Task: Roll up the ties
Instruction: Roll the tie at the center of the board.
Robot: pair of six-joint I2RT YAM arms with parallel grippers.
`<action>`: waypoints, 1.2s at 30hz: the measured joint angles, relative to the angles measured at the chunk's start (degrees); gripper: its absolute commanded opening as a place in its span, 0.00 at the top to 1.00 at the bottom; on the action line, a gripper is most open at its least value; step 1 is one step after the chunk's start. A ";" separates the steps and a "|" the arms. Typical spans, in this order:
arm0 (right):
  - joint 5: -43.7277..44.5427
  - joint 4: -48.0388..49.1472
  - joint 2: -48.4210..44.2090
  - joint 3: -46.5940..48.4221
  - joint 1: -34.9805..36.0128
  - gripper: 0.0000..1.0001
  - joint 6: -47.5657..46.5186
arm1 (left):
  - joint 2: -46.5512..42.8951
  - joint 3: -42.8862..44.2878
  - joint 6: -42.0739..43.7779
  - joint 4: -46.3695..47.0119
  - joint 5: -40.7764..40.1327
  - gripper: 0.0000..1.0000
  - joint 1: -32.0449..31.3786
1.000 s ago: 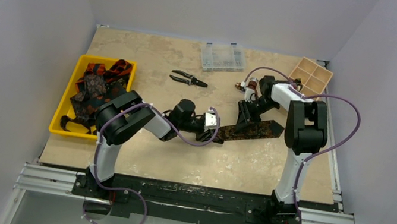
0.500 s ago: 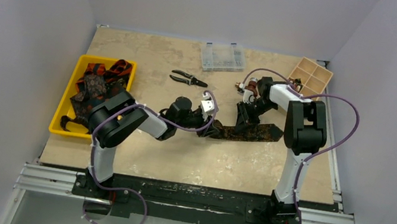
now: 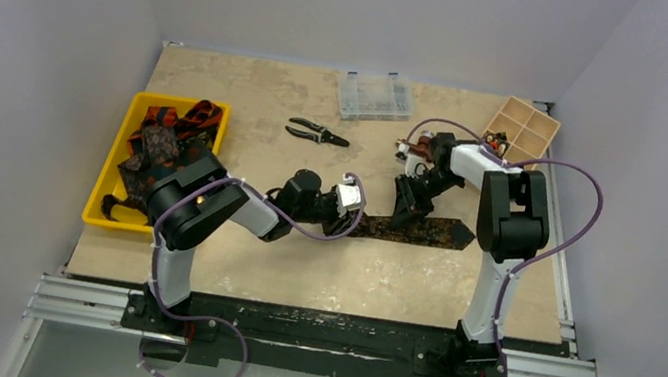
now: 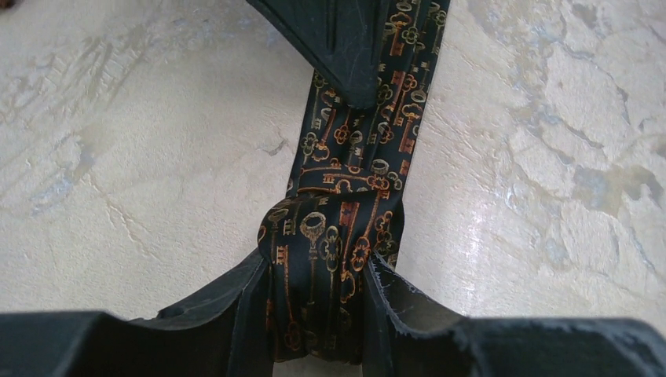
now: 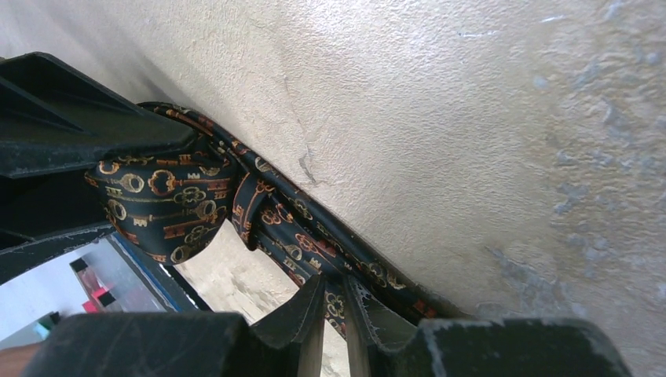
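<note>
One dark tie with a gold and red key pattern lies stretched across the table's middle. Its left end is wound into a small roll, and my left gripper is shut on that roll, one finger on each side. Further along the strip, my right gripper is shut on the tie's edge, pinching a fold of cloth just above the table. In the right wrist view the roll shows between the left gripper's fingers. More ties are heaped in a yellow tray.
The yellow tray sits at the left edge. Black-handled pliers lie behind the left arm. A clear plastic box and a wooden compartment box stand at the back right.
My left gripper lifted and turned with the tie's end, then came back down to the table. The tie now lies flatter and straighter. The right gripper closed slightly and shifted a little toward the front.
</note>
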 measured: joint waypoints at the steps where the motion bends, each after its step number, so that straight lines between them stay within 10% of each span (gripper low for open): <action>1: 0.00 -0.02 0.02 0.02 0.04 0.82 -0.02 | -0.28 0.11 1.49 -0.92 0.61 0.86 -0.02; 16: -1.79 -2.82 0.55 5.60 -0.24 0.41 -1.46 | -0.50 4.48 10.58 -10.86 3.41 0.79 -0.26; 36: -21.49 3.82 0.50 1.18 4.24 0.51 5.46 | -0.55 5.25 12.63 -12.74 3.45 0.76 -0.70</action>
